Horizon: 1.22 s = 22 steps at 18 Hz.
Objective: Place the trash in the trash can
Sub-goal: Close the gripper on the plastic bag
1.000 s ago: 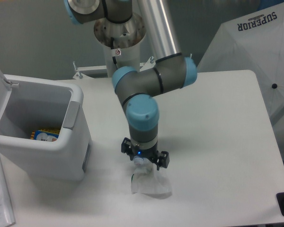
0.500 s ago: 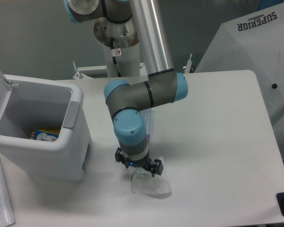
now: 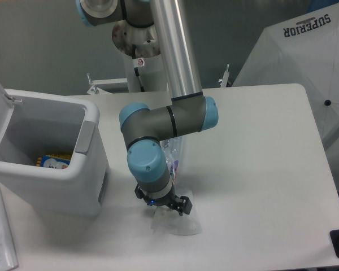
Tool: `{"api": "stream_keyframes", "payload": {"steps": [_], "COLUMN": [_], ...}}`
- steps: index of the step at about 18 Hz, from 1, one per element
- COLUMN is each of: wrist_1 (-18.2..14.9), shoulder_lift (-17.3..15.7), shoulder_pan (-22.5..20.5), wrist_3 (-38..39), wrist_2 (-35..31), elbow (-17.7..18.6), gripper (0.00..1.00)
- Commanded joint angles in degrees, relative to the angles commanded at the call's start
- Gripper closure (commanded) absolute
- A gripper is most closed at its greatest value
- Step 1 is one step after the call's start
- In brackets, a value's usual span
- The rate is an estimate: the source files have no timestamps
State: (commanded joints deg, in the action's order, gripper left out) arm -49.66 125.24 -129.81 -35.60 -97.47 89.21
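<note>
Shifted left and lower, hand (image 3: 163, 208) presses onto wrapper (image 3: 178, 223); gripper still open.

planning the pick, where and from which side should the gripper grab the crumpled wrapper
Likely best from straight above, pinching the raised crumpled bunch at the upper left of the wrapper, where the gripper sits now. The rest spreads thin and flat on the table, offering little to close on. The fingers are still open.
</note>
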Motion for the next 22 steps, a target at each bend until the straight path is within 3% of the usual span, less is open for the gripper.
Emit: {"api": "stream_keyframes", "payload": {"steps": [2, 4, 5, 7, 11, 14, 22], "wrist_1": [0.00, 0.00, 0.00, 0.00, -0.09, -0.09, -0.09], "shoulder_lift": [-0.17, -0.18, -0.18, -0.35, -0.97, -3.86, -12.47], "shoulder_pan": [0.09, 0.09, 0.09, 0.00, -0.52, -1.05, -4.39], "wrist_3": [0.53, 2.37, 3.86, 4.05, 3.96, 3.87, 3.96], "wrist_2": [0.09, 0.09, 0.09, 0.17, 0.79, 2.54, 17.74], "elbow": [-0.09, -0.26, -0.87, -1.05, -1.06, -1.14, -2.37], "gripper": [0.67, 0.77, 0.87, 0.94, 0.99, 0.99, 0.98]}}
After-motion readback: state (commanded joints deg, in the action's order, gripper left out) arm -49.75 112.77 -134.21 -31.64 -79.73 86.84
